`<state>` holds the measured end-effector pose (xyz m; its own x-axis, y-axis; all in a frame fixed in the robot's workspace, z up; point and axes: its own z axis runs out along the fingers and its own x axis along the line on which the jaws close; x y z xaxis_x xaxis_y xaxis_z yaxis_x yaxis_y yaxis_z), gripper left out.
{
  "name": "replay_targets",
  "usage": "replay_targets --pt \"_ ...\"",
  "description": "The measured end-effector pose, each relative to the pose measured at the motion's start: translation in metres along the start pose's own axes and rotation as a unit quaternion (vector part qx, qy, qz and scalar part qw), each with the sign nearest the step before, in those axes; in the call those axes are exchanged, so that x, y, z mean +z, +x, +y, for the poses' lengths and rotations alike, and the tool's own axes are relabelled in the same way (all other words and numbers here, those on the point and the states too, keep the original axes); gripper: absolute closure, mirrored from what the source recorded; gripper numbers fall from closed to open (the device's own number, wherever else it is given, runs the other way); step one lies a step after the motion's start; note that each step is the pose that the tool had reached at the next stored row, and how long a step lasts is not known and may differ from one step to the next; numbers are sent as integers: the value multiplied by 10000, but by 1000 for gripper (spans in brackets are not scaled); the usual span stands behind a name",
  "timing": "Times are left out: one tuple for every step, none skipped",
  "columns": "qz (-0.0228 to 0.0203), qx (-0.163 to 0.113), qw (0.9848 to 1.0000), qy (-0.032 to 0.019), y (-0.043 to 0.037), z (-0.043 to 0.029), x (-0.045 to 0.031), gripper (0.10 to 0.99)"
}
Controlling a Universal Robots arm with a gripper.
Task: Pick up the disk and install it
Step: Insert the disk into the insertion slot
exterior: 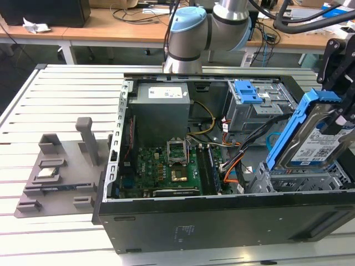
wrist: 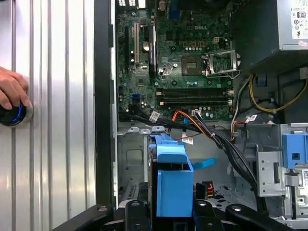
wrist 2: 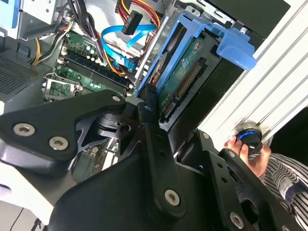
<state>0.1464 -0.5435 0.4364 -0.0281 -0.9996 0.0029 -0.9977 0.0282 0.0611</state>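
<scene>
The black robot hand (exterior: 339, 119) is clamped on the upper edge of the flat silver metal disk in its blue plastic carrier rail (exterior: 312, 138), which hangs tilted, its long axis slanting down into the grey metal drive cage (exterior: 302, 180) at the near corner of the open black computer case (exterior: 222, 219). Beyond lies the green motherboard (exterior: 166, 169); the arm reaches in from the exterior view's right above the slatted worktop (exterior: 61, 100).

Exterior view looks down from the near side of the open computer case (exterior: 222, 166), front-on, mid distance, arm base behind the case. First wrist view faces straight down into the case, close above the motherboard (wrist: 187, 62). Second wrist view sits closer, angled along the gripper linkage. All views share the motherboard.
</scene>
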Motion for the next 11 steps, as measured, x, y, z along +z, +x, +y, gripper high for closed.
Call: replay_targets --pt "-1 0 10000 0 0 3 11 722" --pt "-1 0 10000 0 0 4 24 722" --pt "-1 -1 10000 0 0 3 40 722" --pt "-1 0 10000 0 0 2 67 722" --pt "0 0 10000 0 0 0 99 722" --pt "0 0 10000 0 0 -1 124 722" --pt "0 0 10000 0 0 -3 145 722" --pt "-1 0 10000 0 0 -4 170 722" --pt "-1 1 10000 0 0 -5 189 722" --pt "-1 0 10000 0 0 -6 205 722" --pt "0 0 10000 0 0 -8 228 722"
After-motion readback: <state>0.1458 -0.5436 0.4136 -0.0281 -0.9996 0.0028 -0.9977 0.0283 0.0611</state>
